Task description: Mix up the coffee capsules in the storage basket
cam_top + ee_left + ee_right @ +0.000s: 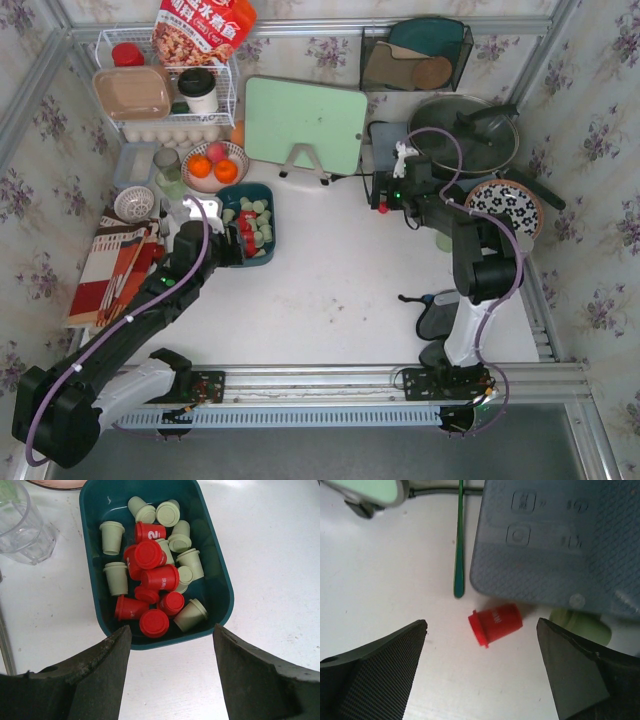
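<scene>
The dark teal storage basket (220, 592) lies on the white table, also seen in the top view (272, 232). It holds several red coffee capsules (160, 577) bunched in the middle and pale green ones (114, 536) around them. My left gripper (171, 628) hovers open just before the basket's near end, nothing between its fingers. My right gripper (481, 622) stands wide open over a lone red capsule (496, 623) lying on its side on the table, untouched. A pale green capsule (581, 626) lies beside it, partly under a grey-blue appliance (555, 540).
A clear glass (22, 525) stands left of the basket, a fruit bowl with oranges (213, 165) behind it. A green cutting board (303, 122) on a stand, a dark pan (463, 135), a flowered plate (505, 205) and a wire rack (170, 90) line the back.
</scene>
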